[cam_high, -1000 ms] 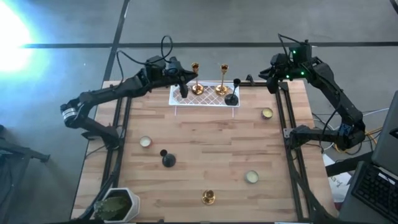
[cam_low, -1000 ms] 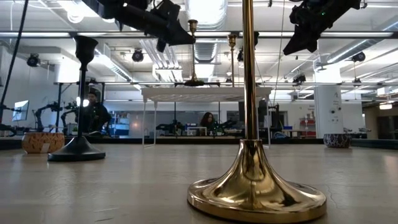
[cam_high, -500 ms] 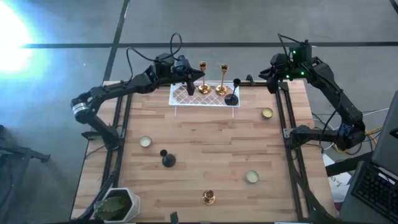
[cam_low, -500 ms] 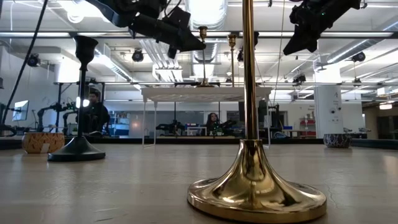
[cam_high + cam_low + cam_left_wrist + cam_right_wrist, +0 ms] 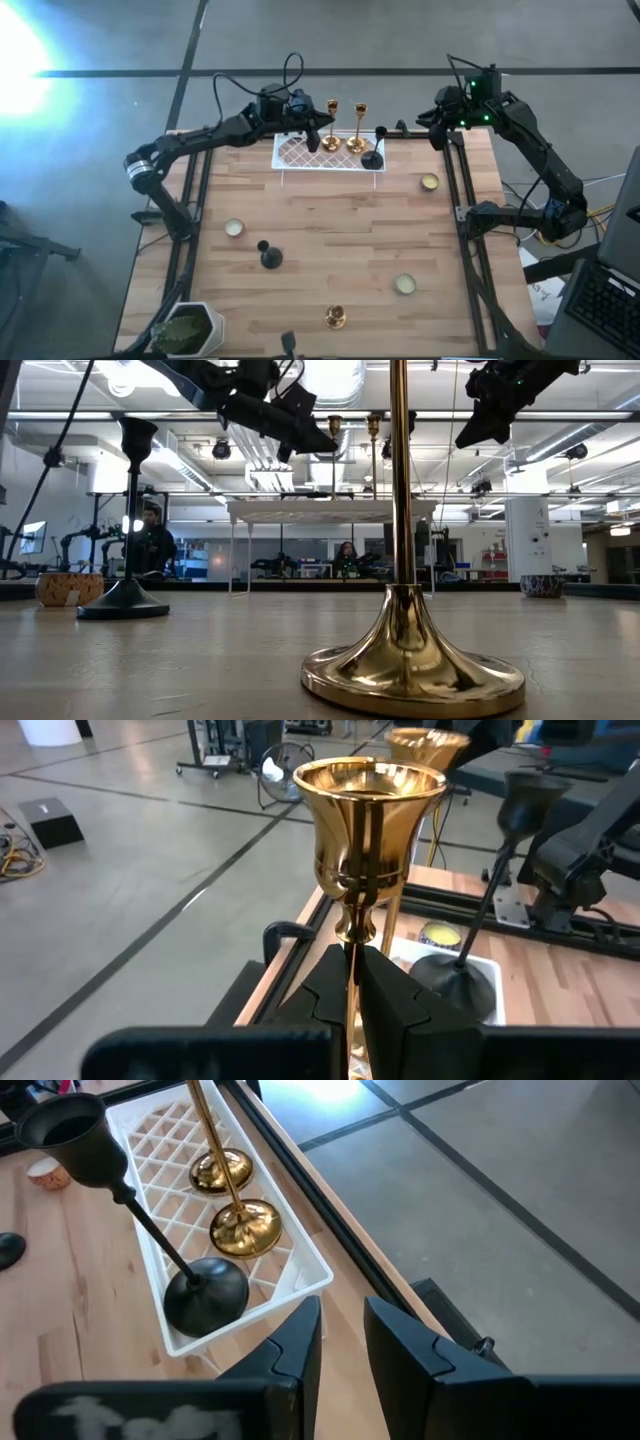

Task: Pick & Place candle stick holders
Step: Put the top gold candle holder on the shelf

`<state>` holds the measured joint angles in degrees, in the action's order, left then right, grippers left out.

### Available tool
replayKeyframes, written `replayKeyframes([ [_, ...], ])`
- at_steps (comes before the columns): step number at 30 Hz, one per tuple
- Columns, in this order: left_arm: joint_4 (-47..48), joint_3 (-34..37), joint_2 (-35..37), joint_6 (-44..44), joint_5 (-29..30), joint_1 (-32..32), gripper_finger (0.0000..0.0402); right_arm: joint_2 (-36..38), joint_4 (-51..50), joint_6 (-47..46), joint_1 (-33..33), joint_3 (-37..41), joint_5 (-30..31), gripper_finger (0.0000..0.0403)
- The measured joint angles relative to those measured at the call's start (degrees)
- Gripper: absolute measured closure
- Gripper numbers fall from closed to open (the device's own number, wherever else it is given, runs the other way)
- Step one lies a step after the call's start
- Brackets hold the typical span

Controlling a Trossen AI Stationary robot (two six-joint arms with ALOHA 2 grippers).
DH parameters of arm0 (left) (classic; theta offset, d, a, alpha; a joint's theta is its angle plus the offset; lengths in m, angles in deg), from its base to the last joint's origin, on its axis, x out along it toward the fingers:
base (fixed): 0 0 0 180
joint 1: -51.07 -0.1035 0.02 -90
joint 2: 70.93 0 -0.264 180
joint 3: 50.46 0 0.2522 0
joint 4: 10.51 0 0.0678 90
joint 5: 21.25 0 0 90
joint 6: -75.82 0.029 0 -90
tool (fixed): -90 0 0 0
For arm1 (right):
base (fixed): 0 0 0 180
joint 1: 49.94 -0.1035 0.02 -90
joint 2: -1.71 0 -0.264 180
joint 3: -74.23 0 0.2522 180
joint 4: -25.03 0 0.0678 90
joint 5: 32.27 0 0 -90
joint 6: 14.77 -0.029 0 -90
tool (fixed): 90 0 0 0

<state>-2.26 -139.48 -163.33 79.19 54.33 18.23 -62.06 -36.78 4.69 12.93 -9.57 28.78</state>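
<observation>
My left gripper is shut on a tall gold candle stick that stands upright over the white lattice tray at the table's far edge. A second gold stick and a tilted black holder are in the same tray. My right gripper hangs open and empty above the table's far right corner, right of the tray. On the table stand another black holder, a third gold stick and three cream-gold cups. My left gripper pinches the gold stick's thin stem between its two fingers, just below the cup. The fingers come level from the table's left and lie across the stem. The stick is upright; its round base is at the tray's lattice, resting or just above, I cannot tell.
A white pot with a green plant stands at the near left corner. Black rails run along the table's left and right sides. People show in the room beyond the table.
My left gripper has gone toward the table's right edge along the tray, still shut on the gold stick. The stick has stayed upright and now stands closer to the second gold stick. My right arm has kept still.
</observation>
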Motion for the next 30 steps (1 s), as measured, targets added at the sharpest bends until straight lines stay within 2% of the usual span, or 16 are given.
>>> replayKeyframes([
  [6, -1.0, -0.1, -1.2, 0.1, -0.1, -0.5, 0.0388, 0.0, 0.0, 0.0, 0.0, 0.0, 0.0, 0.0335],
  [19, -2.0, -0.1, -1.4, 0.2, -1.0, -0.5, 0.0388, 0.0, 0.0, 0.0, 0.0, 0.0, 0.0, 0.0316],
  [26, -1.5, -0.1, -1.4, 0.2, -1.0, -0.6, 0.0387, 0.0, 0.0, 0.0, 0.0, 0.0, 0.0, 0.0327],
  [30, -1.4, -0.1, -1.3, 0.2, -1.0, -0.8, 0.0365, 0.0, -0.1, 0.0, 0.0, 0.0, 0.0, 0.0334],
])
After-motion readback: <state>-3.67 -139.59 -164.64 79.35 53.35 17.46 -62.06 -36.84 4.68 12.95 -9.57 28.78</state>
